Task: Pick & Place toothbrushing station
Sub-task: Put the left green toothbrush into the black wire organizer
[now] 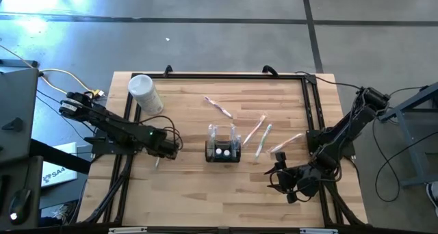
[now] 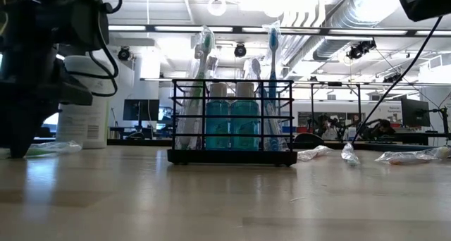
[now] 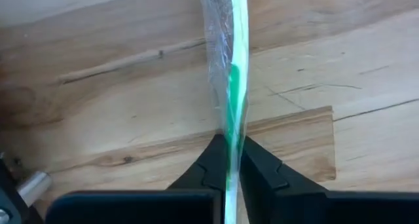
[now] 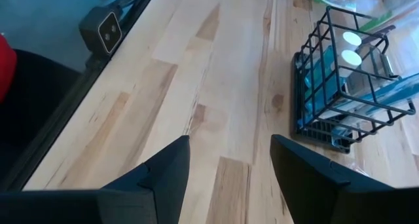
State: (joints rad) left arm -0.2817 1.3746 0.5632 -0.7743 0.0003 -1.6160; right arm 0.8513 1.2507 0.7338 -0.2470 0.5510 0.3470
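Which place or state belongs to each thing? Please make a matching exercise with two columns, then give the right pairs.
Things:
1. left gripper
2. right gripper
3. black wire holder box with compartments
4. white cylindrical container

Places or states:
A. standing upright near the table's far left corner
B. open, empty, above bare wood
C. at the middle of the table, with two blue bottles inside
D. shut on a wrapped green and white toothbrush

Pairs: 1-D, 2-B, 3-C, 4-A
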